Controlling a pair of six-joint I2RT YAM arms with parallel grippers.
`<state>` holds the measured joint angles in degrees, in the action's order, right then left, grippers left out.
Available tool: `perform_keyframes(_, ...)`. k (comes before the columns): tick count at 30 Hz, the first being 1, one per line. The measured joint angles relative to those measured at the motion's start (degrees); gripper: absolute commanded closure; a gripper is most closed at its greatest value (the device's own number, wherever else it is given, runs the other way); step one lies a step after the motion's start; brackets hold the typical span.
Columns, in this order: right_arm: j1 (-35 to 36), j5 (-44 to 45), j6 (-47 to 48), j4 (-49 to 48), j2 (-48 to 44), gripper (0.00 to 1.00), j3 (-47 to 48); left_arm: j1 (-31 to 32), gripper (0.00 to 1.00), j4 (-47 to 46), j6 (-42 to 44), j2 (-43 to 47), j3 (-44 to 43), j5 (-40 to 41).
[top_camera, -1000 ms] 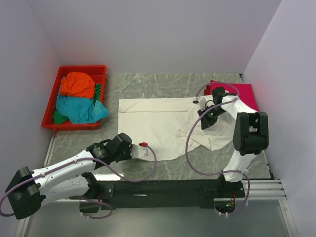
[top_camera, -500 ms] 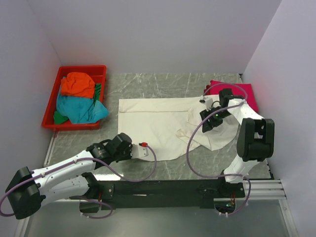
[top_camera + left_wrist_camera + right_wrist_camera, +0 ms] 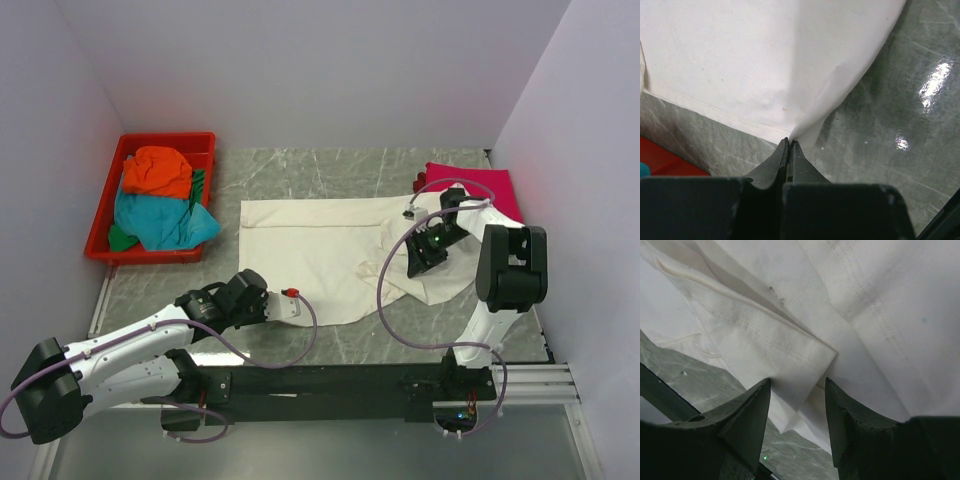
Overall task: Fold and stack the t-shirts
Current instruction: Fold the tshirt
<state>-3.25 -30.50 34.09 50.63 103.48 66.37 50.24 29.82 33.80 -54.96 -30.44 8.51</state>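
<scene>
- Left gripper [image 3: 789, 144]: jaws pressed together, pinching the near hem of the cream-white t-shirt [image 3: 765, 60]. The cloth rises to the tips in a small tented crease.
- Beside that pinch, in the left wrist view, the shirt's edge runs off diagonally. Glossy grey table [image 3: 900, 115] shows bare to its right.
- Right gripper [image 3: 797, 385]: fingers [image 3: 747, 415] spread, with nothing clamped. A folded, stitched hem corner of the same shirt lies just ahead of the gap between the tips. Whether it touches either finger cannot be told.
- Top view, cream-white t-shirt: it is spread across the middle of the table. Its left part lies flat with straight far and left edges. Its right part is rumpled in overlapping layers under the right gripper, with a lobe reaching toward the near right.
- Magenta-pink t-shirt [image 3: 490, 185]: at the far right corner, just beside the cream shirt's far right edge.
- Red tray [image 3: 105, 250]: at the far left, well apart from the cream shirt. It holds the orange t-shirt [image 3: 157, 170] at its far end and the teal t-shirt [image 3: 160, 222] nearer, which drapes over the right rim.
- Open room: bare table shows between the tray and the shirt's left edge, along the far wall, and in the near strip between the two arms.
</scene>
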Motion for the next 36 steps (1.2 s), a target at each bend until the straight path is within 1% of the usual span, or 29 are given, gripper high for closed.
perform_keyframes(5,0.00,-0.31,-0.17,0.04,0.83,0.47,-0.33,0.00,1.00,0.00,0.00,0.00,0.00,-0.02)
perform_keyframes(11,0.00,-2.38,-0.13,0.39,0.83,0.51,-0.33,0.00,1.00,0.00,0.00,-0.07,0.00,-0.02)
perform_keyframes(20,0.00,-6.58,0.07,1.99,0.81,0.53,0.42,0.00,1.00,0.00,0.00,-0.04,0.00,0.00)
perform_keyframes(28,0.11,-7.13,-0.50,1.29,0.44,0.54,0.42,0.00,1.00,0.00,0.00,-0.07,0.00,-0.02)
perform_keyframes(31,0.11,-7.02,-1.66,0.31,0.44,0.59,0.42,0.00,1.00,0.00,0.00,-0.07,0.00,-0.02)
perform_keyframes(32,0.11,-6.95,-2.14,-0.24,0.44,0.62,0.44,0.00,1.00,0.00,-0.02,-0.07,0.00,0.00)
perform_keyframes(34,0.11,-6.69,-3.04,-1.27,0.44,0.66,0.44,0.00,1.00,0.00,0.00,-0.07,0.00,0.00)
perform_keyframes(35,0.11,-6.58,-3.43,-1.75,0.44,0.72,0.46,0.00,1.00,0.00,0.00,-0.07,0.00,0.00)
perform_keyframes(36,0.11,-6.51,-3.69,-2.16,0.44,0.76,0.46,0.00,1.00,0.00,-0.02,-0.07,0.00,0.00)
